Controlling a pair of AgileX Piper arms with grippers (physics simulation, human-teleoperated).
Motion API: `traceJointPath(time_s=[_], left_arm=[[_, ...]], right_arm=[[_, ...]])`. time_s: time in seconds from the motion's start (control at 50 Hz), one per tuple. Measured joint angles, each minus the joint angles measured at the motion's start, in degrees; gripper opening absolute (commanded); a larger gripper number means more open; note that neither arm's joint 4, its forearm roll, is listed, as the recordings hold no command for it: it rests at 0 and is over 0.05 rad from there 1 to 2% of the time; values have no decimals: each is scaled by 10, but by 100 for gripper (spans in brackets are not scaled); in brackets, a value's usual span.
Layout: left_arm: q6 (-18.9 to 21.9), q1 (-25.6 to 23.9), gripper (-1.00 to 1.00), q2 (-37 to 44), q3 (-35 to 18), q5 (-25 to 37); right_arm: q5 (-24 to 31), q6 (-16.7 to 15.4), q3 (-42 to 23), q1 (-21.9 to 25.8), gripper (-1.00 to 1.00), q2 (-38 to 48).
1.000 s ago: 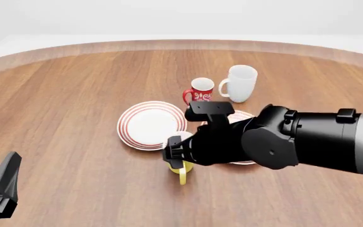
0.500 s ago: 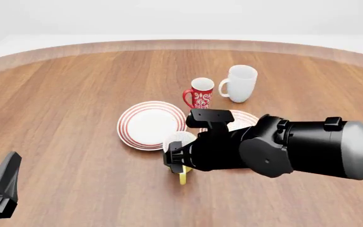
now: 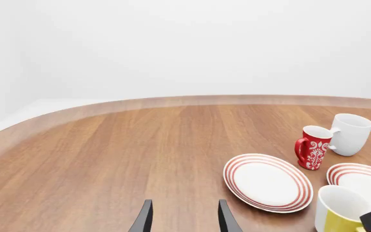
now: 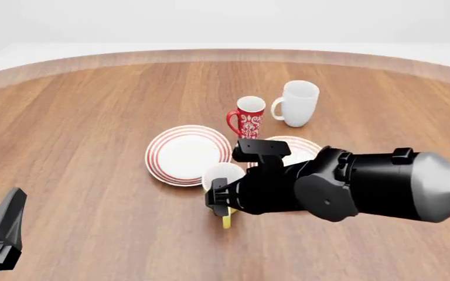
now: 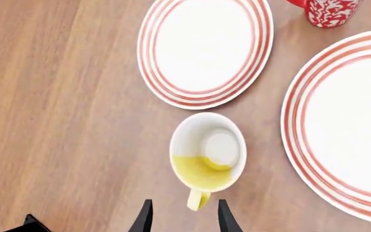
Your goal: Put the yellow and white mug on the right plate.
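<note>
Meanwhile, the right arm's black gripper (image 5: 180, 216) hangs directly above the small glossy yellow mug with a white inside (image 4: 222, 175), its two dark fingertips (image 5: 144, 215) spread apart on either side of the mug's yellow loop handle (image 5: 198, 198) without closing on it; the jaws hold nothing. The yellow and white mug stands upright on the brown wooden table (image 4: 84, 134), near the table's middle and slightly toward the near edge, its handle pointing to the near edge. It sits just beside two round flat white plates ringed in thin red lines: the left plate (image 4: 187, 153) lies just beyond it toward the far edge, and the right plate (image 4: 295, 146) lies close on its right, partly covered in the front view by the bulky black right arm (image 4: 350, 184). The mug touches neither plate in the right wrist view.

Farther toward the far edge, a red mug with a white pattern (image 4: 248, 115) stands just behind the gap between the plates, and a taller all-white mug (image 4: 295, 103) stands just to its right.

The left gripper (image 3: 181, 217) rests well apart from all the crockery, near the table's near-left corner, its fingers parted and empty over bare wood.
</note>
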Motion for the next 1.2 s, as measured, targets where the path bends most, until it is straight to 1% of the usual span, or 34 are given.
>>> traceJointPath(time_s=[0.52, 0.78, 1.2], left_arm=[[0, 0, 100, 0, 0, 0], [0, 0, 100, 0, 0, 0], [0, 0, 100, 0, 0, 0]], right_arm=[[-25, 8, 7, 2, 100, 32], [-36, 12, 6, 11, 100, 55], [-79, 39, 29, 33, 100, 76]])
